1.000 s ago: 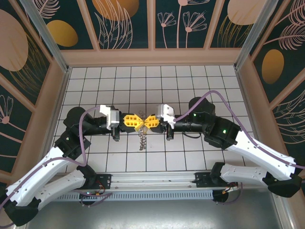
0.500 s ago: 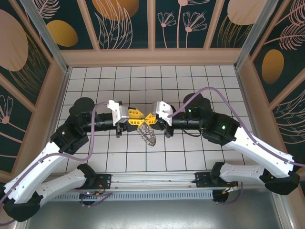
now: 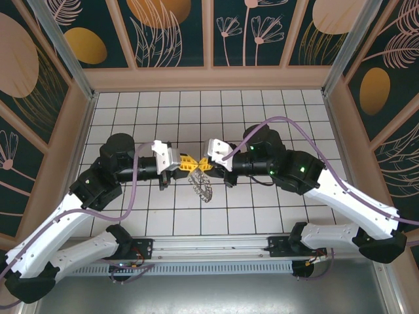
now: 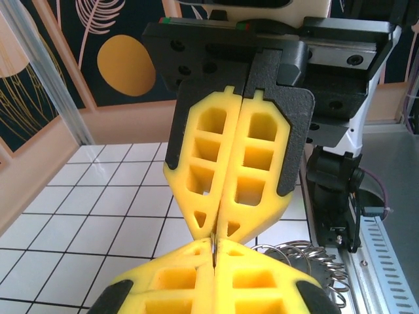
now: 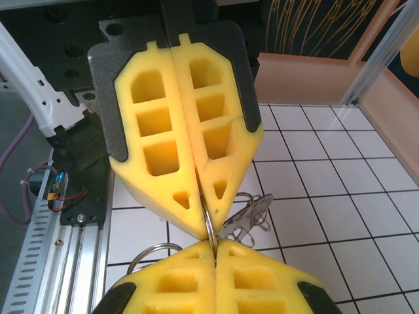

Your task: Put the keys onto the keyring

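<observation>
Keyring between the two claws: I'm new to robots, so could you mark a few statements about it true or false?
1. The left gripper and the right gripper meet tip to tip. True.
2. The keyring lies flat on the table, untouched. False: both grippers pinch its thin wire, and the rest hangs beneath their tips.
3. The fingers are yellow. True.
4. The table is bare wood. False: it is white, with a dark grid of tiles.
5. One gripper stands wide open. False: both are shut.
</observation>
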